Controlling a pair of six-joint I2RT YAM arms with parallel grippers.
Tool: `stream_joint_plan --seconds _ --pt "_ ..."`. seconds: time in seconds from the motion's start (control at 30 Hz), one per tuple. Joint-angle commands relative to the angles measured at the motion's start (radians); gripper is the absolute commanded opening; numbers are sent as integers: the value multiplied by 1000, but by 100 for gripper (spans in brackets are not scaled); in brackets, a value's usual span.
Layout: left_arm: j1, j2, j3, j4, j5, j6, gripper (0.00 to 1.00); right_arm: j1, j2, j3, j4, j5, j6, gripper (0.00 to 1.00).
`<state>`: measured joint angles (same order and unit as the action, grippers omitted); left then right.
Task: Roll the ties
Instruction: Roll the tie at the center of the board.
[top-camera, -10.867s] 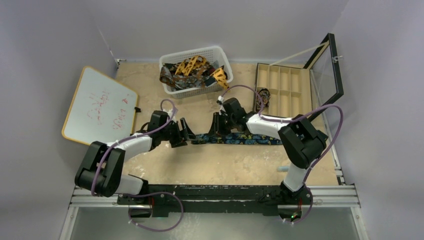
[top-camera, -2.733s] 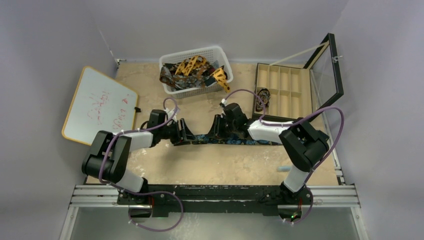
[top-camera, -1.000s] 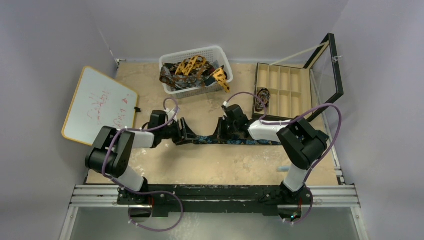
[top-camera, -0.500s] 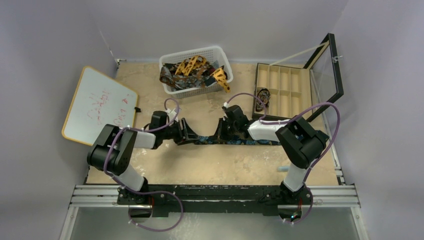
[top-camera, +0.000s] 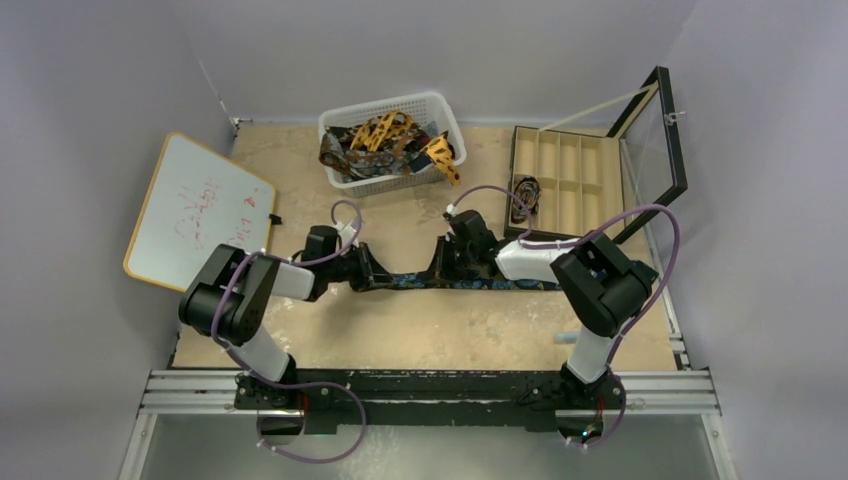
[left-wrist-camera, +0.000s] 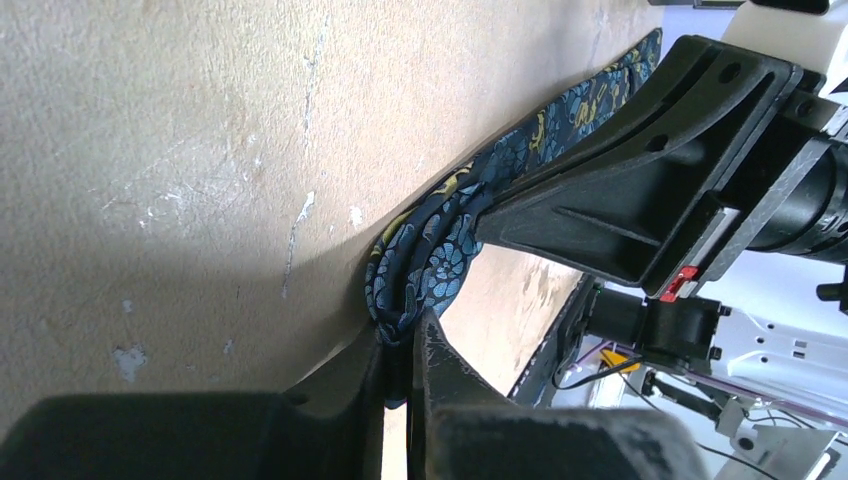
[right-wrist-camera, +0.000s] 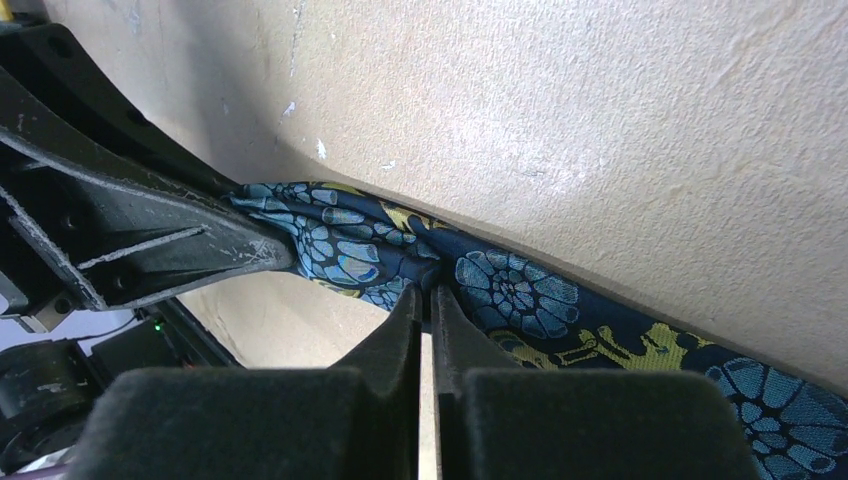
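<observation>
One navy tie (top-camera: 500, 283) lay stretched along the table (top-camera: 420, 335). The left gripper (top-camera: 366, 272) had its jaws clamped on the tie's bunched, folded left end, and the right gripper (top-camera: 441, 266), just beside it, had its jaws pressed together on the same fabric. Other ties (top-camera: 385, 135) were heaped in the white basket (top-camera: 385, 181) farther back

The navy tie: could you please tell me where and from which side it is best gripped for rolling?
Probably its bunched end, where the navy tie folds into a thick lip; the rest lies flat against the table. Come in low from the left, along its length, as the left hand does.
</observation>
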<state>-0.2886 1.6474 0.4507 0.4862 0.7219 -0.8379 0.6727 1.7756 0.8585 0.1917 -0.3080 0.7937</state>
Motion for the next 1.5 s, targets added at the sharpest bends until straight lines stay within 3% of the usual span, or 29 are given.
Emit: stream_joint_plan --seconds 0.0,0.1,0.27,0.5,0.67,1.13,1.47 --pt "-4 -45 22 -35 -24 40 0 -2 -43 31 -21 9 -48 6" --pt "-4 -107 48 -144 -71 60 0 -2 -113 44 -20 37 -65 24" --pt "-7 -169 98 -309 -163 79 0 1 -150 38 42 24 -66 30" --pt "-22 -206 169 -444 -242 101 0 16 -73 57 78 -21 -56 15" --pt "-36 -216 209 -532 -285 124 0 16 2 107 60 0 -63 10" --pt "-116 -195 354 -716 -405 190 0 21 131 148 71 -55 -50 1" --pt "-200 -149 511 -885 -491 250 0 21 169 150 165 -159 5 1"
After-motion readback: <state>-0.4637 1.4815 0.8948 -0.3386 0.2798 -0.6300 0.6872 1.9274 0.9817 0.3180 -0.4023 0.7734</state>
